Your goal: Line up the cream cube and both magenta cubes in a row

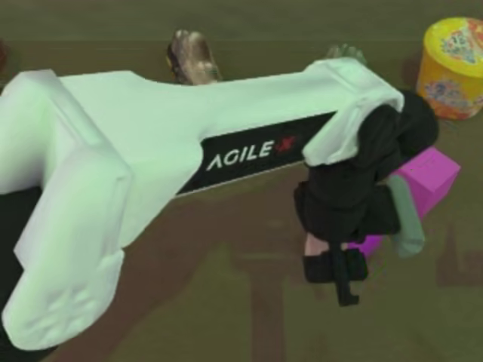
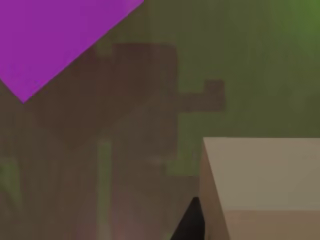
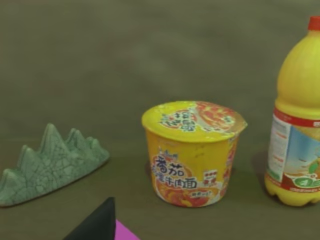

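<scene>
My left arm reaches from the left across the table, and its gripper point(image 1: 336, 273) points down right of the middle. In the left wrist view the cream cube point(image 2: 262, 175) fills the near corner, with a black fingertip point(image 2: 192, 222) pressed against its side. A magenta cube point(image 2: 50, 35) lies just beyond it. From above, one magenta cube point(image 1: 432, 177) shows right of the wrist. A sliver of the other magenta cube point(image 1: 370, 243) peeks out beside the gripper. My right gripper point(image 3: 97, 222) shows only as a black tip in its wrist view, next to a magenta corner point(image 3: 125, 232).
A yellow patterned noodle tub point(image 1: 454, 66) point(image 3: 192, 152) stands at the back right. An orange juice bottle point(image 3: 297, 125) is beside it. A green mountain-shaped ceramic piece point(image 3: 50, 162) point(image 1: 346, 53) lies farther left, and a brown rounded object point(image 1: 192, 56) sits at the back.
</scene>
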You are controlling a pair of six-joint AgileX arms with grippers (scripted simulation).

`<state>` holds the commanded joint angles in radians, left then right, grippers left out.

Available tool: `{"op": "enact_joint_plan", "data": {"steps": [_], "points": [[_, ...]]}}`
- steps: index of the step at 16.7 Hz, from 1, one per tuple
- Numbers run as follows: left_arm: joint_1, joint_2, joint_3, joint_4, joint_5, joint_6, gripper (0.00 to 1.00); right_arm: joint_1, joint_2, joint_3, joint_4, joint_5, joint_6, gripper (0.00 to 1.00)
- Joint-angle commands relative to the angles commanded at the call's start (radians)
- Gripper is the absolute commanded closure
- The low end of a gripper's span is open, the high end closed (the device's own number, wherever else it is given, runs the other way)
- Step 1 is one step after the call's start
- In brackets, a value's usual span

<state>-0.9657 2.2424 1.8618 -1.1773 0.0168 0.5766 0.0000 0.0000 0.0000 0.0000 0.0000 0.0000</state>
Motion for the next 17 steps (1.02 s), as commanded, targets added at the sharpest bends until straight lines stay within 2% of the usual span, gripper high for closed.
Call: {"op": "enact_joint_plan", "data": {"steps": [3, 8, 17], "points": [[-0.055, -0.004, 0.007, -0.007, 0.000, -0.027, 1.00, 0.000, 0.000, 0.000, 0.000, 0.000, 0.000, 0.00], [-0.052, -0.001, 0.002, -0.002, 0.001, -0.024, 1.00, 0.000, 0.000, 0.000, 0.000, 0.000, 0.000, 0.00], [-0.058, 0.079, -0.136, 0.220, 0.001, -0.028, 1.00, 0.000, 0.000, 0.000, 0.000, 0.000, 0.000, 0.00]]}}
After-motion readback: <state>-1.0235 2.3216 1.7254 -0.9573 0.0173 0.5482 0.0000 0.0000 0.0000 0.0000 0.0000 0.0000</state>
